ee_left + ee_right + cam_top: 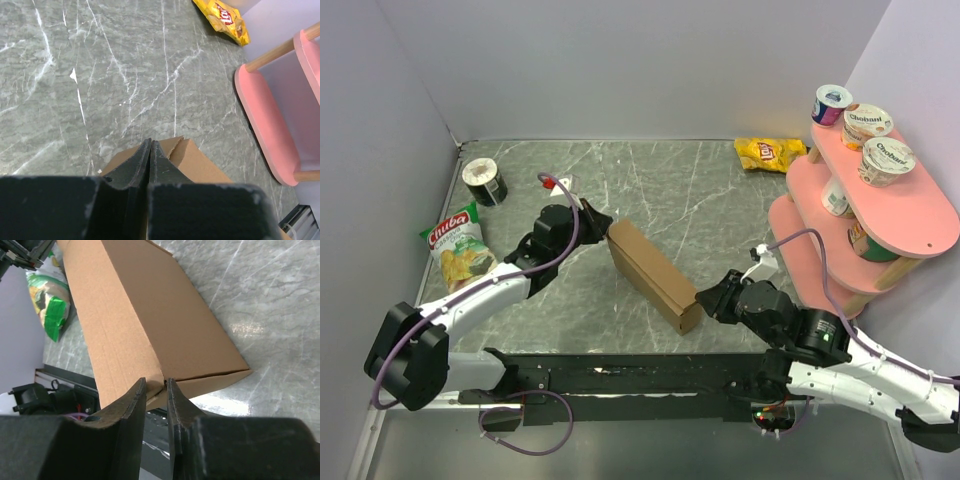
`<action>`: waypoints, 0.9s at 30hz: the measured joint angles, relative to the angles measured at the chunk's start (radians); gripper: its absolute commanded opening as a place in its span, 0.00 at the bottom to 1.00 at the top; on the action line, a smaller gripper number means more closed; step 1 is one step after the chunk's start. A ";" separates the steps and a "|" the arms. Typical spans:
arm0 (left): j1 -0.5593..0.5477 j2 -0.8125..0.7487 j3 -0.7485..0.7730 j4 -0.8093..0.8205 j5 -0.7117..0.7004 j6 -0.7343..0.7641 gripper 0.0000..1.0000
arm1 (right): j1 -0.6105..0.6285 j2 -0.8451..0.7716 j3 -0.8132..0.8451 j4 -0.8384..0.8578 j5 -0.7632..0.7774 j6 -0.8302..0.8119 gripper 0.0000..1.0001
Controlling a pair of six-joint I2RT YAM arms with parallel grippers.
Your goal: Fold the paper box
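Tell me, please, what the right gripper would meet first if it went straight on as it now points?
The brown cardboard box: its near corner sits right between the tips of the right gripper.

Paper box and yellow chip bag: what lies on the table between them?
Nothing; bare marble tabletop separates the paper box and the yellow chip bag, clearest in the top view.
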 measured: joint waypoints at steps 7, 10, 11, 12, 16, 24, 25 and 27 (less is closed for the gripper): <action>-0.026 0.036 0.024 0.008 -0.049 0.000 0.05 | 0.012 0.066 0.047 -0.055 0.060 0.000 0.19; -0.031 0.045 0.027 0.016 -0.060 0.000 0.06 | 0.029 0.108 0.070 -0.087 0.097 0.000 0.19; -0.032 0.049 0.027 0.020 -0.061 0.000 0.06 | 0.037 0.121 0.077 -0.097 0.110 0.001 0.19; -0.033 0.053 0.029 0.025 -0.062 0.000 0.05 | 0.043 0.132 0.084 -0.106 0.124 0.003 0.19; -0.035 0.069 0.041 0.030 -0.069 0.001 0.05 | 0.065 0.172 0.106 -0.130 0.164 0.012 0.18; -0.035 0.096 0.059 0.043 -0.094 0.011 0.05 | 0.103 0.240 0.134 -0.141 0.216 0.023 0.17; -0.035 0.096 0.059 0.044 -0.094 0.012 0.05 | 0.106 0.242 0.135 -0.142 0.220 0.024 0.17; -0.035 0.097 0.059 0.046 -0.095 0.012 0.05 | 0.113 0.246 0.135 -0.142 0.228 0.026 0.17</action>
